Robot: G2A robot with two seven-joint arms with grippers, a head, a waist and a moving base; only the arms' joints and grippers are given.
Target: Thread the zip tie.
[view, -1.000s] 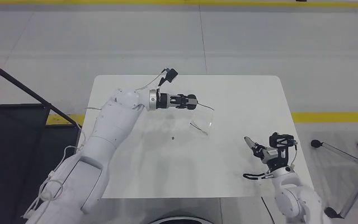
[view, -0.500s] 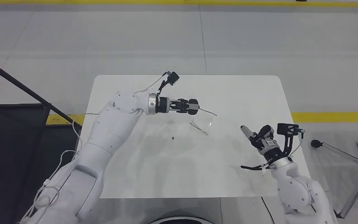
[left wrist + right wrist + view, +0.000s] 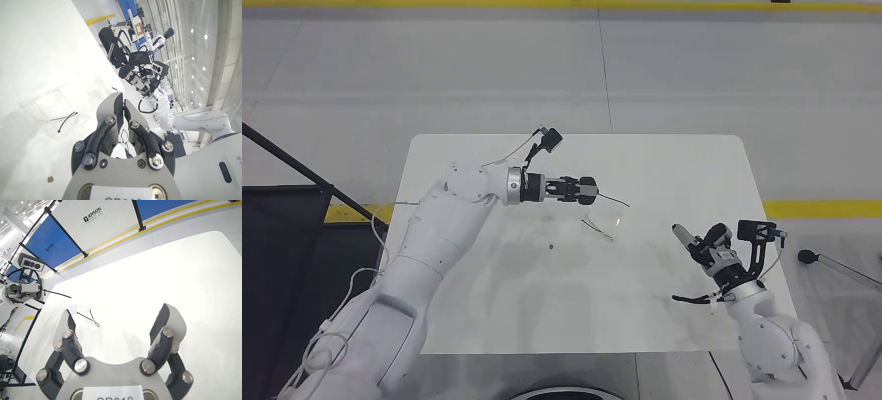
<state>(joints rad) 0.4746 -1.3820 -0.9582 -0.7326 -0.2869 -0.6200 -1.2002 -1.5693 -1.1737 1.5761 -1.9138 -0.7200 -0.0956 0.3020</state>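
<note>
Two crossed zip ties (image 3: 85, 316) on table (image 3: 682, 170); left claw (image 3: 123, 102) pinches third tie (image 3: 56, 293).

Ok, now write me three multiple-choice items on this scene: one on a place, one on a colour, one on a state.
1. The raised zip tie is held by: A the left gripper; B the right gripper; C a person's hand.
2. Its colour is: A white; B black; C yellow.
3. The right gripper's fingers are: A shut on a tie; B shut and empty; C open and empty.

Answers: 1 A, the left wrist view shows the tie pinched there; 2 B, it is dark against the white table; 3 C, there is a wide gap with nothing in it.
</note>
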